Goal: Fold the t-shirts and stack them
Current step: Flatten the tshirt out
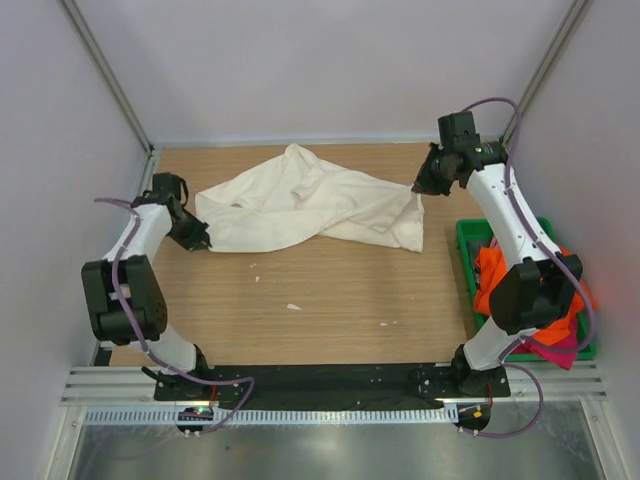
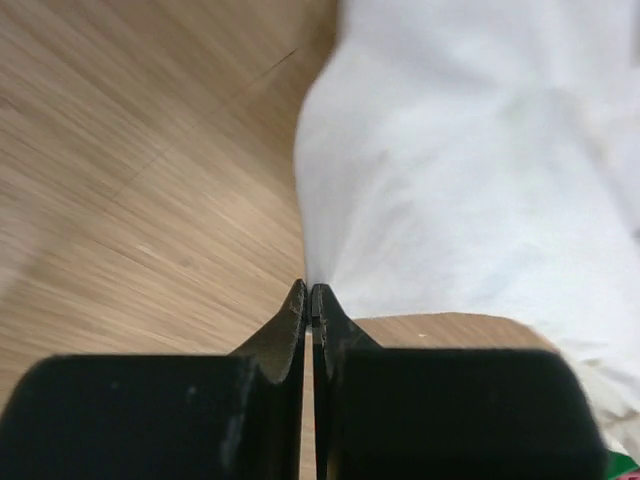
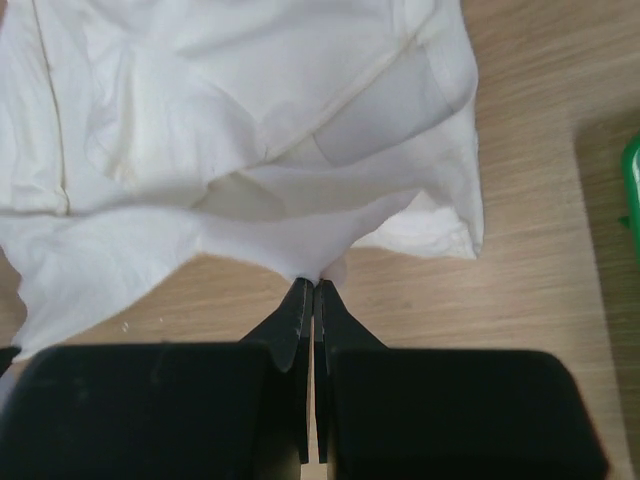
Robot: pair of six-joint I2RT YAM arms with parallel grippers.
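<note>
**A:** Both sets of fingers are pressed together, no gap showing on either wrist view. Your left gripper has its tips right at the edge of the cream t-shirt, and the cloth runs into the seam between them, so it reads as a pinch on the hem.

**B:** And the right side?

**A:** Same for your right gripper. The fingers are closed and a fold of the shirt is gathered to a point at the tips. From the top view you're on the shirt's far right corner.

**B:** Where's the shirt?

**A:** It lies on the far half of the wooden table, stretched between your two grippers. It's twisted and bunched through the middle, not flat.

**B:** Other shirts?

**A:** An orange t-shirt is heaped in the green bin at the right edge. Magenta cloth shows under it, partly hidden by your right arm.
</note>
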